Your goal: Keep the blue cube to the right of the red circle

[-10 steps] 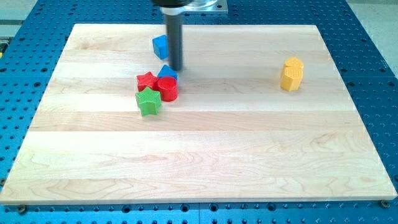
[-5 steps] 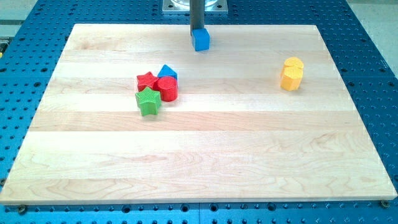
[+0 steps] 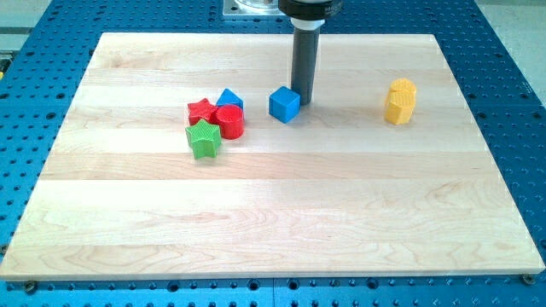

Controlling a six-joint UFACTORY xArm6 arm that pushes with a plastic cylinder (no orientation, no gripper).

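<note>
The blue cube (image 3: 284, 104) sits on the wooden board, right of the red circle (image 3: 229, 122) with a gap between them. My tip (image 3: 304, 101) stands just right of the blue cube, touching or almost touching its right side. The red circle is in a tight cluster with a red star (image 3: 201, 111), a blue triangle (image 3: 229, 99) and a green star (image 3: 203, 139).
Two yellow blocks stand together toward the view's right. The wooden board (image 3: 273, 213) lies on a blue perforated table. The arm's mount shows at the view's top centre.
The blue cube has moved from the board's top edge down toward the middle, now level with the cluster. My tip moved down and right with it, from above the cube to its right side.
</note>
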